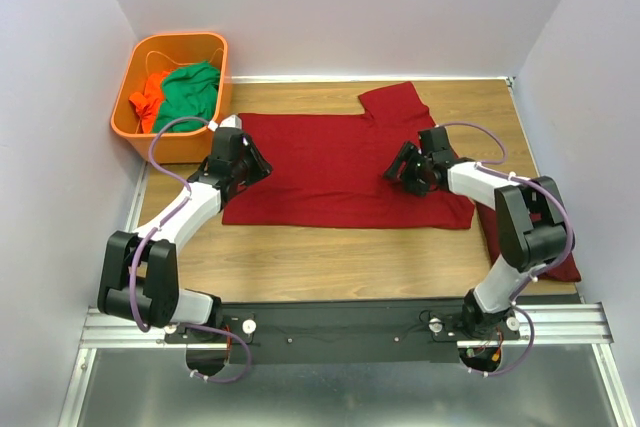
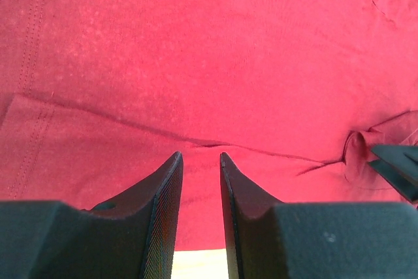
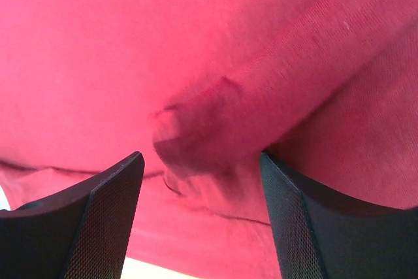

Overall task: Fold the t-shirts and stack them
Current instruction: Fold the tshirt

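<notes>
A maroon t-shirt (image 1: 330,162) lies spread flat across the wooden table, one sleeve (image 1: 395,102) sticking out toward the back. My left gripper (image 1: 255,162) is raised over the shirt's left edge. In the left wrist view this gripper (image 2: 200,155) stands open by a narrow gap, with only cloth (image 2: 209,63) beneath it. My right gripper (image 1: 400,169) is over the shirt's right part. Seen from its wrist, the right gripper (image 3: 201,156) is wide open, and a raised pucker of cloth (image 3: 202,129) lies loose between the fingers. A second maroon t-shirt (image 1: 555,265) lies under the right arm.
An orange basket (image 1: 180,39) stands at the back left, holding a green garment (image 1: 190,92) and a bright orange garment (image 1: 150,97). Grey walls close in the table at the back and on both sides. Bare wood (image 1: 330,257) shows in front of the shirt.
</notes>
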